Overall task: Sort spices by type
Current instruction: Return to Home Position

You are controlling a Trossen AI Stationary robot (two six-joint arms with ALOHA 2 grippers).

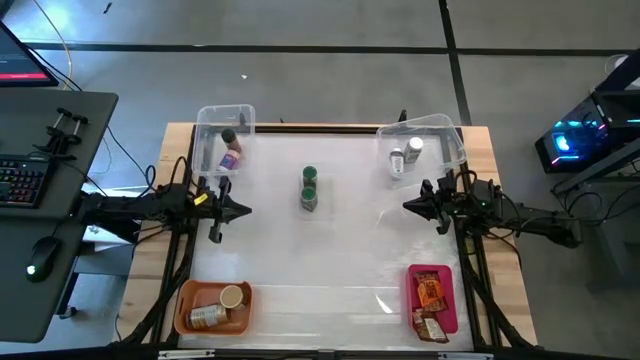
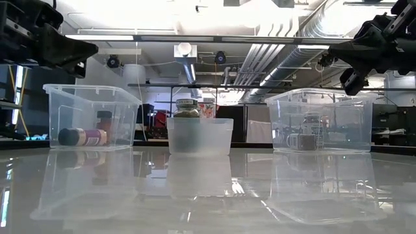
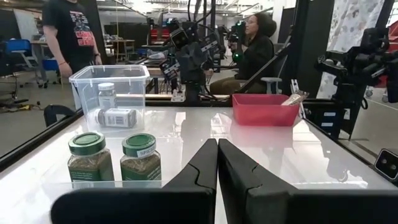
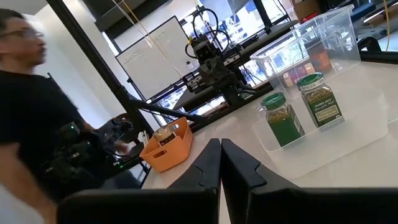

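Both arms hang at the table's sides, facing each other. The left gripper [image 1: 240, 209] has its 2 dark fingers pressed together on nothing, and the right gripper [image 1: 409, 204] is pinched the same way, also empty.

Between the 2 grippers, ahead of each, sit 2 green-lidded glass jars [image 1: 309, 189] inside a small clear plastic bin [image 2: 214, 140]. Near the left gripper, toward the table's far edge, a clear plastic tub [image 1: 210, 125] holds dark-lidded jars [image 1: 231, 153]. Matching it near the right gripper is a second clear tub [image 1: 445, 130] with white-lidded jars [image 1: 405, 157].

Well apart from the left gripper, at the near edge, an orange plastic tray [image 1: 183, 300] carries tan-lidded jars [image 1: 215, 310]. Opposite, on the right gripper's near side, a pink tray [image 1: 411, 300] holds the flat orange-red foil packets [image 1: 430, 292].

No spice lies loose on the tabletop. Each type has its own container, so the sorting looks complete, with only the arms' parking left.
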